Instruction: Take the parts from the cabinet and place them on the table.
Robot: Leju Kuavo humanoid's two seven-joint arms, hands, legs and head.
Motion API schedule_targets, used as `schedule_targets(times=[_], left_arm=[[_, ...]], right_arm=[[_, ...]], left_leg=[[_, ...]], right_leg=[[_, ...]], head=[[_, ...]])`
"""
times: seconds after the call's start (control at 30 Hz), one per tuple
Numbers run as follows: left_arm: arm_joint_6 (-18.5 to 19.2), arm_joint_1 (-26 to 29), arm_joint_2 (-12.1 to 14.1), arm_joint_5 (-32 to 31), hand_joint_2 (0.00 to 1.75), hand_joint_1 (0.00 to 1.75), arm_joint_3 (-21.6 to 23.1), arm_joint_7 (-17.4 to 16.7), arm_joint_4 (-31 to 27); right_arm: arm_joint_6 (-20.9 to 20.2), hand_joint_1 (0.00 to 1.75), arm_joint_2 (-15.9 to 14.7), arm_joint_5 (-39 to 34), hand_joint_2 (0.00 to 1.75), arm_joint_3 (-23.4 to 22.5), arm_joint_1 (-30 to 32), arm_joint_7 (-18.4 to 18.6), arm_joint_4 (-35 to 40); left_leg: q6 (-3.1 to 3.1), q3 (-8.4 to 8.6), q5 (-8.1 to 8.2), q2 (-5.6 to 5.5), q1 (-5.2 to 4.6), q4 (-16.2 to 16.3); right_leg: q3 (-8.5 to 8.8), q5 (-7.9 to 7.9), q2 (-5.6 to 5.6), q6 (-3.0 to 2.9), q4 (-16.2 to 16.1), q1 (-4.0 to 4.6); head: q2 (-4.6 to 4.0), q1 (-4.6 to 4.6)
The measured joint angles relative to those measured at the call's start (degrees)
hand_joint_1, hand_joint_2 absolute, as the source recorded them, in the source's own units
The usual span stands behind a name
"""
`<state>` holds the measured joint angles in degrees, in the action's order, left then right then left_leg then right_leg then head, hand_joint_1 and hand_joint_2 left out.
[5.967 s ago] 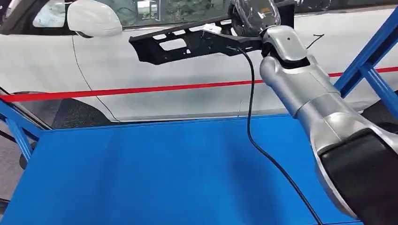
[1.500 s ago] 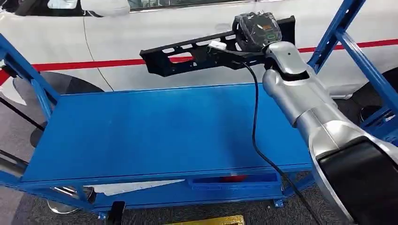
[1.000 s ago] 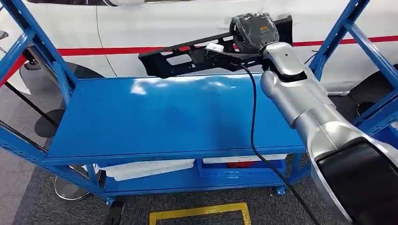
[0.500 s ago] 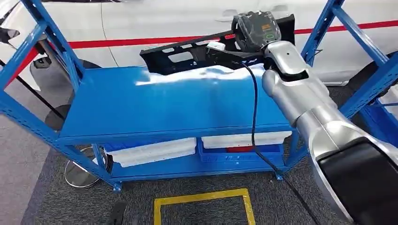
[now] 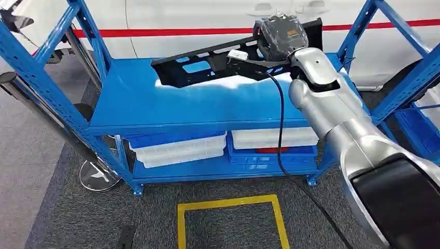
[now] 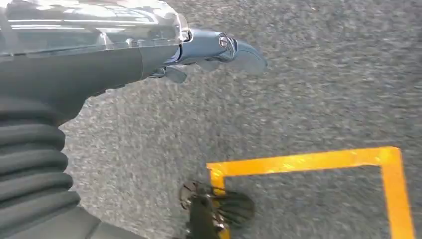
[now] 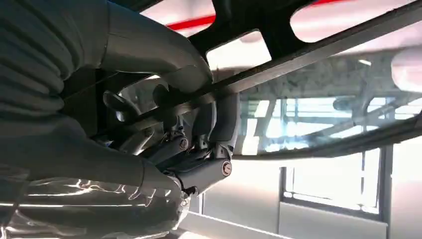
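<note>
A long black plastic part (image 5: 207, 65) with several cut-outs hangs level above the back of the blue table top (image 5: 207, 106). My right hand (image 5: 283, 33) grips its right end, wrapped in clear film, with the silver forearm below it. In the right wrist view the fingers (image 7: 199, 169) curl around a black bar of the part (image 7: 318, 55). My left hand (image 6: 149, 55) hangs over grey carpet, holding nothing, its fingers (image 6: 239, 52) stretched out.
The table is a blue rack with slanted uprights (image 5: 46, 88) at both ends and white trays (image 5: 179, 150) on its lower shelf. A white car (image 5: 197, 18) stands behind. A black cable (image 5: 280, 129) hangs from the black part. A yellow floor square (image 5: 228, 223) lies in front.
The camera has drawn back and tilted down: the table now sits farther off, with its lower shelf and the floor in sight. The part stays in my right hand.
</note>
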<state>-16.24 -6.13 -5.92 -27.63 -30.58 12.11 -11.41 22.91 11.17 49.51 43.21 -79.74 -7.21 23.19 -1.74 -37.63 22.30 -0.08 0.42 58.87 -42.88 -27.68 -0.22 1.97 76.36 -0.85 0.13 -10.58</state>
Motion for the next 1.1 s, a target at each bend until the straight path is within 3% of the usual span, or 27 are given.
schedule_targets(times=[0.03,0.07,0.1,0.13,0.17,0.23,0.27,0.33,0.4,0.43,0.47,0.53,0.57,0.6,0.63,0.67,0.7,0.77,0.8,0.83,0.87,0.9,0.93,0.97,1.0,1.07,1.1], left_arm=[[-0.04,0.01,0.0,0.0,1.75,0.0,0.0,0.0,0.0],[-0.09,0.01,0.0,-0.02,1.75,0.0,0.0,0.0,0.0],[-0.11,0.06,-0.2,-0.02,1.75,0.0,0.0,0.0,0.0],[-0.24,0.13,-0.26,-0.02,1.75,0.0,0.0,0.04,0.0],[-0.31,0.24,-0.26,-0.02,1.75,0.0,0.0,0.09,0.0],[-0.35,0.58,-0.37,-0.04,1.75,0.0,0.0,0.2,0.02],[-0.44,0.82,-0.37,-0.04,1.75,0.0,0.0,0.39,0.04],[-0.46,1.46,-0.39,-0.04,1.75,0.0,0.0,0.83,0.07],[-0.46,1.75,-0.42,-0.11,1.75,0.0,0.0,1.14,0.07],[-0.46,1.76,-0.42,-0.11,1.75,0.0,0.0,1.22,0.07],[-0.44,1.77,-0.42,-0.11,1.75,0.0,0.0,1.27,0.07],[-0.39,1.78,-0.35,-0.11,1.75,0.0,0.0,1.25,0.07],[-0.37,1.77,-0.33,-0.11,1.75,0.0,0.0,1.25,0.07],[-0.33,1.7,-0.33,-0.11,1.75,0.0,0.0,1.25,0.07],[-0.26,1.67,-0.31,-0.13,1.75,0.0,0.0,1.25,0.07],[-0.2,1.68,-0.33,-0.13,1.75,0.0,0.0,1.25,0.09],[-0.2,1.73,-0.33,-0.13,1.75,0.0,0.0,1.31,0.09],[-0.11,1.98,-0.35,-0.07,1.75,0.0,0.0,1.44,0.13],[-0.11,1.93,-0.35,-0.02,1.75,0.0,-0.02,1.57,0.13],[-0.11,1.89,-0.28,0.0,1.75,0.0,-0.04,1.71,0.13],[-0.15,1.87,-0.26,0.02,1.75,0.0,-0.04,1.79,0.13],[-0.22,1.91,-0.26,0.02,1.75,0.0,-0.06,1.77,0.13],[-0.31,2.02,-0.26,0.04,1.75,0.0,-0.07,1.73,0.13],[-0.41,2.18,-0.28,0.09,1.75,0.0,-0.11,1.6,0.13],[-0.5,2.34,-0.31,0.15,1.75,0.0,-0.2,1.51,0.13],[-0.63,2.52,-0.31,0.17,1.75,0.0,-0.33,1.4,0.13],[-0.63,2.58,-0.39,0.18,1.75,0.0,-0.33,1.4,0.13]], right_arm=[[0.02,1.75,0.0,0.07,1.75,0.0,0.08,0.0,0.0],[0.04,1.75,0.04,0.07,1.75,0.0,0.07,0.0,0.04],[0.09,1.75,0.22,0.09,1.75,0.0,0.03,0.0,0.35],[0.3,1.75,0.2,0.15,1.75,0.0,0.01,-0.02,0.61],[0.64,1.75,0.22,0.24,1.75,0.0,0.06,0.0,0.61],[1.53,1.75,0.2,0.26,1.75,0.0,0.12,0.0,0.61],[1.77,1.75,0.2,0.33,1.75,0.0,0.44,-0.02,0.59],[1.84,1.75,0.17,0.5,1.75,0.0,0.8,-0.09,0.61],[1.92,1.75,-0.13,0.57,1.75,0.0,1.17,-0.09,0.61],[1.99,1.75,-0.24,0.57,1.75,0.0,1.45,-0.11,0.61],[2.05,1.75,-0.5,0.57,1.75,0.0,1.8,-0.2,0.61],[1.99,1.75,-1.07,0.44,1.75,-0.04,2.4,-0.44,0.61],[1.95,1.75,-1.38,0.33,1.75,-0.11,2.52,-0.61,0.61],[1.95,1.75,-1.59,0.24,1.75,-0.22,2.55,-0.72,0.74],[1.95,1.75,-2.06,0.15,1.75,-0.5,2.56,-0.81,1.05],[1.99,1.75,-2.21,-0.07,1.75,-0.74,2.73,-1.03,1.18],[2.03,1.75,-2.54,-0.5,1.75,-0.94,2.85,-1.37,1.22],[2.21,1.75,-3.73,-1.33,1.75,-1.4,3.51,-2.16,1.27],[2.45,1.75,-4.22,-1.79,1.75,-1.68,4.07,-2.69,1.33],[2.65,1.75,-4.97,-2.1,1.75,-2.01,4.83,-3.28,1.38],[3.02,1.75,-5.49,-2.56,1.75,-2.34,5.77,-3.87,1.44],[3.58,1.75,-6.23,-3.08,1.75,-2.6,6.95,-4.5,1.42],[4.29,1.75,-6.84,-3.56,1.75,-2.86,8.4,-5.05,1.42],[5.07,1.75,-7.28,-4.06,1.75,-3.21,10.09,-5.74,1.4],[5.6,1.75,-7.83,-4.59,1.75,-3.56,12.01,-6.25,1.35],[7.19,1.75,-8.44,-5.33,1.75,-4.04,15.75,-7.65,1.31],[7.61,1.75,-8.77,-5.66,1.75,-4.2,17.23,-7.96,1.31]], left_leg=[[0.06,-0.86,-0.7,-0.08,-0.17,0.01],[0.16,-1.43,-1.34,-0.19,-0.33,0.01],[0.36,-1.88,-1.81,-0.24,-0.4,0.09],[0.6,-2.2,-2.29,-0.21,-0.45,0.09],[1.1,-2.16,-3.22,-0.19,-0.19,-0.61],[1.76,-2.35,-4.68,-0.24,0.05,-1.39],[2.02,-2.84,-4.45,-0.34,0.0,-1.58],[2.37,-4.44,2.51,-0.3,0.12,3.41],[2.9,-6.12,8.4,-0.24,0.48,12.15],[3.15,-6.45,8.95,-0.24,0.53,15.69],[3.41,-5.96,7.58,-0.23,0.67,17.45],[3.83,-1.81,2.88,-0.2,0.99,14.2],[4.01,1.58,2.28,-0.17,1.17,10.06],[4.21,5.21,4.76,-0.15,1.39,4.92],[3.91,8.47,7.41,-0.37,0.73,-0.4],[2.87,7.81,7.47,-0.41,0.65,0.07],[2.69,7.53,7.19,-0.55,0.57,-0.08],[1.45,6.74,5.95,-0.42,0.83,-0.28],[1.14,6.51,5.26,-0.19,0.87,-0.27],[0.42,5.65,4.55,-0.11,0.8,-0.27],[0.27,4.65,3.72,-0.15,0.69,-0.24],[0.16,3.75,2.97,-0.25,0.56,-0.22],[0.11,2.89,2.32,-0.27,0.44,-0.18],[0.09,2.1,1.72,-0.31,0.34,-0.17],[0.13,1.24,1.05,-0.32,0.2,-0.16],[0.27,-0.37,-0.22,-0.43,-0.09,-0.15],[0.44,-0.82,-0.79,-0.42,-0.17,-0.07]], right_leg=[[3.17,1.8,0.04,-0.45,-3.57,0.15],[6.98,1.82,0.18,-1.07,-8.3,0.4],[11.31,-0.85,0.4,-1.98,-13.99,0.79],[13.16,-2.47,0.23,-2.02,-18.34,0.82],[12.33,-1.26,0.23,-1.95,-17.43,1.18],[12.02,-0.21,0.18,-2.57,-18.62,1.42],[11.86,1.02,-0.2,-3.12,-19.55,0.5],[10.38,2.61,-0.44,-3.84,-19.78,0.6],[8.55,4.09,-0.44,-3.8,-19.7,0.64],[7.57,4.81,-0.49,-3.68,-19.57,0.62],[6.52,5.54,-0.54,-3.53,-19.45,0.55],[4.34,6.9,-0.59,-3.02,-18.93,0.29],[3.4,7.43,-0.59,-2.68,-18.49,0.15],[2.65,7.85,-0.58,-2.33,-17.91,0.15],[1.87,8.25,-0.51,-1.89,-17.42,0.26],[1.86,8.95,-0.58,-1.48,-17.75,0.35],[1.79,9.43,-0.57,-1.21,-17.74,0.28],[1.54,10.36,-0.41,-0.41,-18.1,0.21],[0.95,8.09,-0.2,-0.2,-17.16,-0.03],[0.09,4.17,-0.15,-0.05,-14.38,-0.04],[-1.0,0.16,-0.12,0.17,-9.79,-0.08],[-1.99,-2.58,-0.07,0.36,-5.07,-0.04],[-2.57,-3.57,-0.01,0.42,-1.31,-0.01],[-2.27,-2.86,-0.01,0.33,0.62,0.0],[-0.83,-0.94,0.01,0.14,0.22,0.05],[5.12,2.06,0.12,-0.86,-6.67,0.37],[9.31,1.11,0.29,-1.82,-12.06,0.74]], head=[[0.0,-0.02],[0.0,-0.02],[0.0,-0.02],[0.0,-0.04],[0.0,-0.02],[0.0,-0.04],[0.0,-0.04],[0.0,-0.04],[0.0,-0.06],[0.0,-0.04],[0.0,-0.04],[0.0,-0.04],[0.0,-0.04],[0.0,-0.04],[0.0,-0.04],[0.02,-0.07],[-0.02,-0.02],[0.0,-0.05],[0.0,-0.04],[0.0,-0.02],[0.0,-0.02],[0.0,-0.04],[0.0,-0.04],[0.0,-0.04],[0.0,-0.04],[0.0,-0.04],[0.0,-0.04]])
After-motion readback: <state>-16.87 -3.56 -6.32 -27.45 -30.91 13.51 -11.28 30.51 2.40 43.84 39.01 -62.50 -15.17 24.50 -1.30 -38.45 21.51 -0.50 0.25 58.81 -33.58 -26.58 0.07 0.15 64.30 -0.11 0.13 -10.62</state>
